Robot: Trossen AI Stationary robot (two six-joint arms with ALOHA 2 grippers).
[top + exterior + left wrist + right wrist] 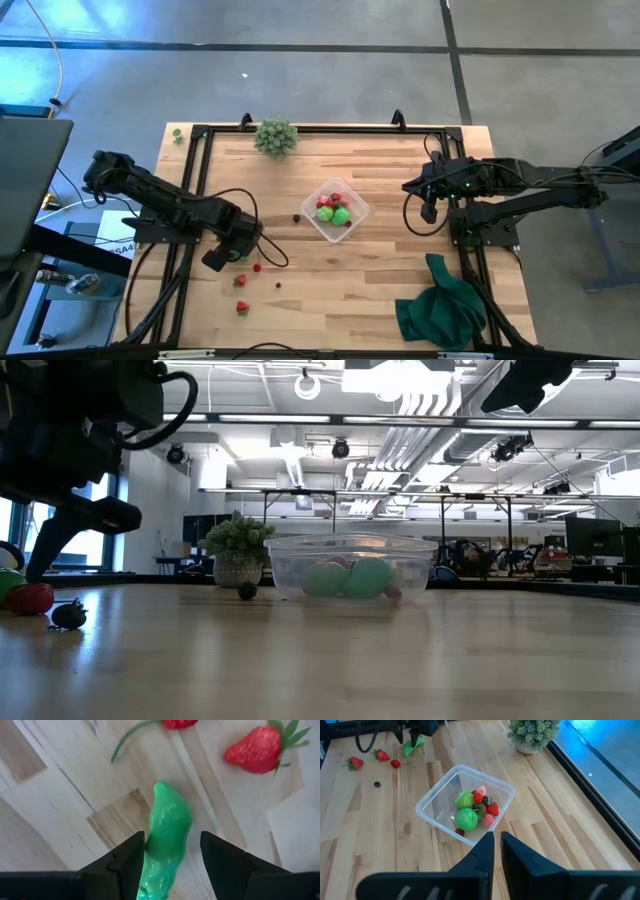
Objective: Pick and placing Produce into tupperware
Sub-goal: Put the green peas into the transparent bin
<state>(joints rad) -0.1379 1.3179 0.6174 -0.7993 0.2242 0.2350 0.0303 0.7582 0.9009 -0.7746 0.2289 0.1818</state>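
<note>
The clear tupperware (335, 210) (465, 802) stands mid-table and holds green round (466, 818) and red pieces. Red berries (257, 267) (241, 308) and a small dark piece (277, 283) lie on the wood at the near left. My left gripper (222, 257) (172, 852) is low over the table there and open. Its fingers stand on either side of a bright green oblong piece (167, 830), which lies flat on the wood. A strawberry (257, 750) lies just beyond it. My right gripper (428, 200) (497, 850) is shut and hovers right of the tupperware. My left gripper comes down from above, astride the near end of the green oblong piece (160, 865), its fingers along the piece's sides. One finger (132, 857) lies close against the piece and the other stands apart. I cannot tell whether it touches.
A pale green bushy clump (276, 137) stands at the far edge. A dark green cloth (440, 305) lies crumpled at the near right corner. A black frame (195, 180) borders the table. Another dark piece (297, 217) sits just left of the tupperware.
</note>
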